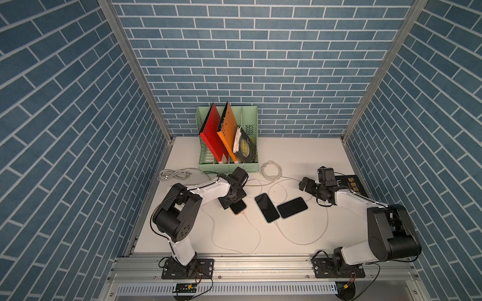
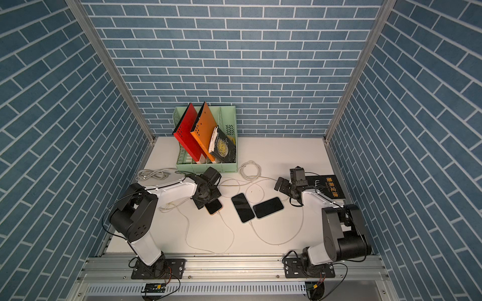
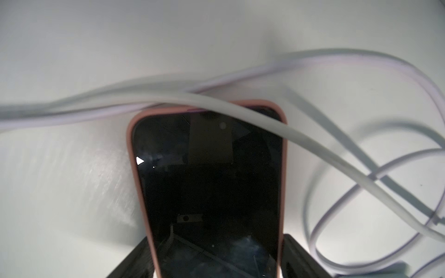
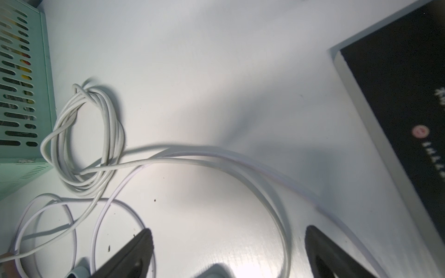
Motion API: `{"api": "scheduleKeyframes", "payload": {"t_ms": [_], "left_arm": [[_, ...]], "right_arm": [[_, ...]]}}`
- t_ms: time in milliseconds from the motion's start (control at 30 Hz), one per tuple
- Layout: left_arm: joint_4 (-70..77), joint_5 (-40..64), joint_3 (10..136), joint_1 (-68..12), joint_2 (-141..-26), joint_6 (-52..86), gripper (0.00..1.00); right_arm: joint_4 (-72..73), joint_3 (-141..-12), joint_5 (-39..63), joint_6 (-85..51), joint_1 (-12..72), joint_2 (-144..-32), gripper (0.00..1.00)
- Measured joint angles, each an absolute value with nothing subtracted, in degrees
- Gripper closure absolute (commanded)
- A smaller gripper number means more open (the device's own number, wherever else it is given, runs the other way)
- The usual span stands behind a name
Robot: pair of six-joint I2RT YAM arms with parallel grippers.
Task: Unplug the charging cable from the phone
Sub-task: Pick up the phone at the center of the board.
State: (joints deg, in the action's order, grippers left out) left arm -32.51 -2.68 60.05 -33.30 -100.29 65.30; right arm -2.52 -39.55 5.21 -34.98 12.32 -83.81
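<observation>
Now my left claw [image 3: 215, 243] clamps the dark-screened, pink-cased phone [image 3: 207, 183] at lower centre; my right claw [image 4: 228, 231] stands spread apart above the white tabletop [image 4: 216, 72].

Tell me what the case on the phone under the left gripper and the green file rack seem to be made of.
The phone case is probably silicone or soft rubber: pinkish, matte, rounded rim without glare. The file rack looks like moulded plastic: mint green, smooth, slotted walls.

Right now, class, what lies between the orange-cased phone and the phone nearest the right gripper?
A third phone, dark screen up, lies between the orange-cased phone and the phone nearest the right gripper; both top views show it.
</observation>
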Motion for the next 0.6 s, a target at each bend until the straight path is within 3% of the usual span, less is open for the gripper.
{"api": "scheduleKeyframes", "payload": {"t_ms": [267,600], "left_arm": [[-36.5,-4.8,61.8,-34.2,-100.0,63.2,0.55],[-40.2,-8.6,75.2,-38.2,-101.1,59.5,0.56]], "right_arm": [[-2.5,-39.6,5.2,-35.8,12.3,-83.7,0.01],[-2.6,-39.6,5.3,-35.8,12.3,-83.3,0.00]]}}
